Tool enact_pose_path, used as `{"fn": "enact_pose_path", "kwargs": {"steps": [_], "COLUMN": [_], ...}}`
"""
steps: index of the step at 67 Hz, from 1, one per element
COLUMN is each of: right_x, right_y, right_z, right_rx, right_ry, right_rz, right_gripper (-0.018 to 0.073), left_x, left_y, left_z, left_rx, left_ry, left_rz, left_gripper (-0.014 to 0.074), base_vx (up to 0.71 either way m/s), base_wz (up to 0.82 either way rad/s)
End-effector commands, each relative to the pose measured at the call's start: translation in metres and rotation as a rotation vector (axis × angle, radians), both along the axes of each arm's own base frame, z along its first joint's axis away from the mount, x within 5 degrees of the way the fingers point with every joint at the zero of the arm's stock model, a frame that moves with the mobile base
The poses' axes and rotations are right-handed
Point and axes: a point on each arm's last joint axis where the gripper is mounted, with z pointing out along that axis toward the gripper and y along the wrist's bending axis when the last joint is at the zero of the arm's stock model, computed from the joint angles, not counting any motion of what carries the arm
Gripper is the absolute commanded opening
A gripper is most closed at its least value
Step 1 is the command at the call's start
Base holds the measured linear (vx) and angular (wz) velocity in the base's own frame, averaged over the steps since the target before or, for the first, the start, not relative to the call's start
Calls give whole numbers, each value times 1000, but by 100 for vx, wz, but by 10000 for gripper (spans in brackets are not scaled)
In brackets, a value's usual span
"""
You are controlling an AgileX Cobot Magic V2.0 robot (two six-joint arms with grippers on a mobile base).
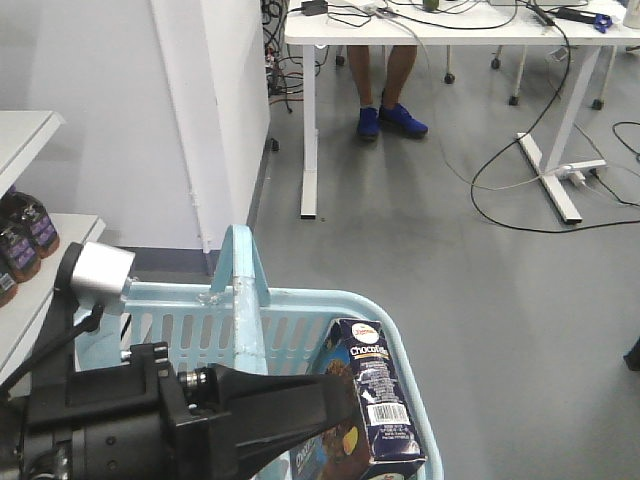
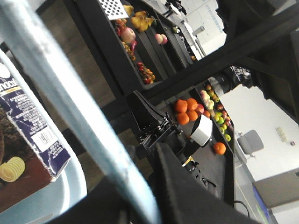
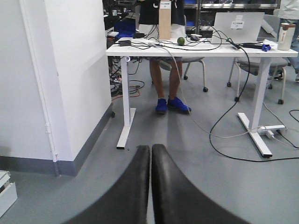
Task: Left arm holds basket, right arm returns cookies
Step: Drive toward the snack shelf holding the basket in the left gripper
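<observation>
Left gripper (image 1: 332,405): clamped on the handle (image 1: 245,290) of the basket (image 1: 300,300). The wrist view has a dark finger (image 2: 196,196) on either side of the pale blue bar, and the bar runs right down between them. Right gripper (image 3: 150,148): pinched closed, the two black fingers (image 3: 126,191) meet along a thin seam with nothing in it. Cookies (image 1: 375,395) are inside the basket, standing with a slight lean at the right-hand end, close to the rim. In the front view they're just beyond my left fingertips, barcode label towards the camera, round logo near the top. Left wrist view has the same carton close on its left edge, lower corner against the pale blue plastic. Handle stands upright, slotted wall behind it. Silver cylinder (image 1: 100,270) on my left arm (image 1: 90,430) sits above the basket's left corner. Left of that is a white shelf (image 1: 25,130) with dark bottles (image 1: 25,230). Right wrist looks over grey floor (image 3: 210,186) to a white desk (image 3: 201,49), with a standing person's legs and blue shoes (image 3: 173,105) under it and a white wall corner (image 3: 70,79) on the left. Past the handle, the left wrist sees black racks (image 2: 117,56) of fruit and oranges (image 2: 187,109). A black mechanical part (image 2: 149,121) sits in front of them, can't tell what it is.
</observation>
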Motion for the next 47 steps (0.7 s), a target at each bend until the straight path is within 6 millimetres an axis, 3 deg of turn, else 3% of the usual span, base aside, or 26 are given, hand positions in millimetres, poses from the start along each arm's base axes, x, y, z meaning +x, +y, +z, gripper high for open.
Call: {"fn": "enact_pose_path", "kwargs": {"steps": [1, 25, 47], "right_x": [0, 0, 0], "right_y": [0, 0, 0], "right_z": [6, 6, 6], "right_rx": [-6, -6, -6], "right_ry": [-77, -77, -77], "right_rz": [-6, -6, -6], "right_gripper": [-8, -8, -8], "left_x": [-4, -4, -4], "left_y": [1, 1, 1], "left_z": [18, 18, 18], "left_rx": [-82, -83, -83], "left_ry": [2, 2, 2], "left_rz": [-18, -21, -22], "left_gripper": [-6, -6, -6], "base_vx": [7, 8, 9], "base_wz": [26, 44, 83]}}
